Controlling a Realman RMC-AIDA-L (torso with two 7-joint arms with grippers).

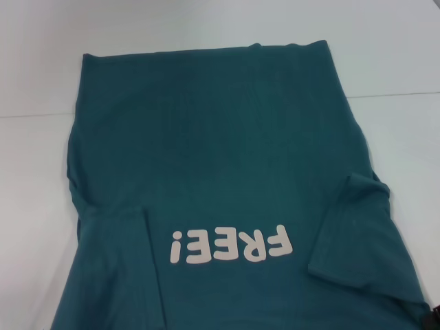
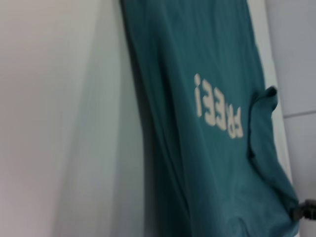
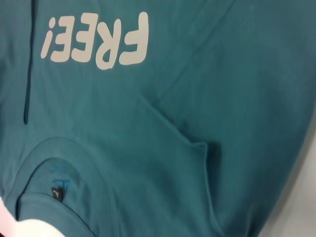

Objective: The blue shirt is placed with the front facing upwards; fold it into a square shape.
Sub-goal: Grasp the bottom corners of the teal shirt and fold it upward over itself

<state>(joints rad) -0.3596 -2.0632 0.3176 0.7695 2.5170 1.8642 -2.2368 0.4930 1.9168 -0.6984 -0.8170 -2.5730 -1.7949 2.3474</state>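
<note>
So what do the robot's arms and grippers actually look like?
Very little of them shows. Only a small black piece, probably the right gripper, peeks in at the near right corner of the head view, at the edge of the blue shirt. Its shape cannot be made out, and no cables, markings or arm casing are visible. The left gripper and arm are out of view.

The blue shirt [image 3: 207,98] fills almost the whole right wrist view, front side up, its cream "FREE!" lettering [image 3: 96,44] seen upside down. The round collar [image 3: 64,153] curves near one corner, with a small dark label [image 3: 58,190] inside it (its print too small to read). A folded sleeve edge [image 3: 190,143] forms a ridge beside the collar.
</note>
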